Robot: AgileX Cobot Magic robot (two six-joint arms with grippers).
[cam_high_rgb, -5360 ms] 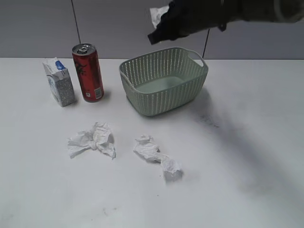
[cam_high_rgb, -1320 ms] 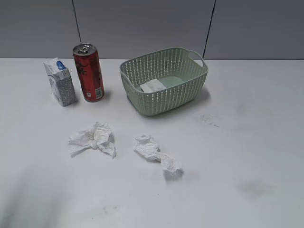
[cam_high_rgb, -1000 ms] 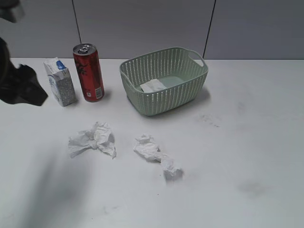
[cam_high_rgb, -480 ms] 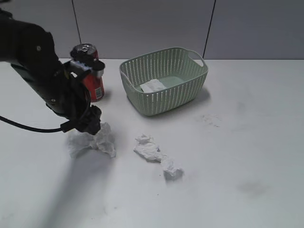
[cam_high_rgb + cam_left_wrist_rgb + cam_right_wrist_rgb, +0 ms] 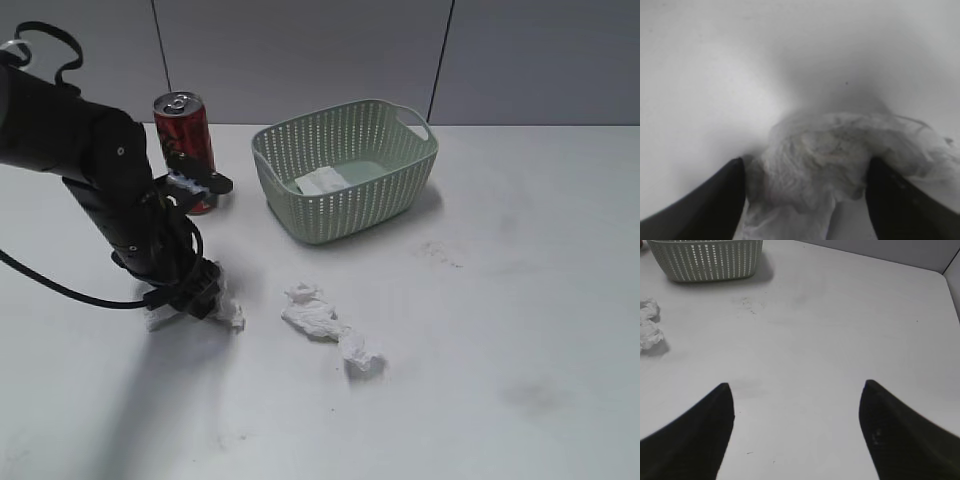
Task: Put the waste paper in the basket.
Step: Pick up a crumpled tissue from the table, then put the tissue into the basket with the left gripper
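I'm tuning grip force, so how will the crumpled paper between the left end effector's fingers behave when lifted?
The crumpled paper looks thin and wrinkled, so it will probably squash rather than resist. It seems very light, likely lifting easily. A loose tail hangs near the left end effector, so it may dangle.

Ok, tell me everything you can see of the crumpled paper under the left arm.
The crumpled white tissue-like paper scrap lies on the white table, front left, apart from the twisted white paper scrap to its right. It looks thin, soft and heavily wrinkled, bunched into a loose mound with a flatter tail trailing out. The left gripper has its jaws open on either side of the mound, at or close to its flanks; in the exterior view the arm hides most of it.
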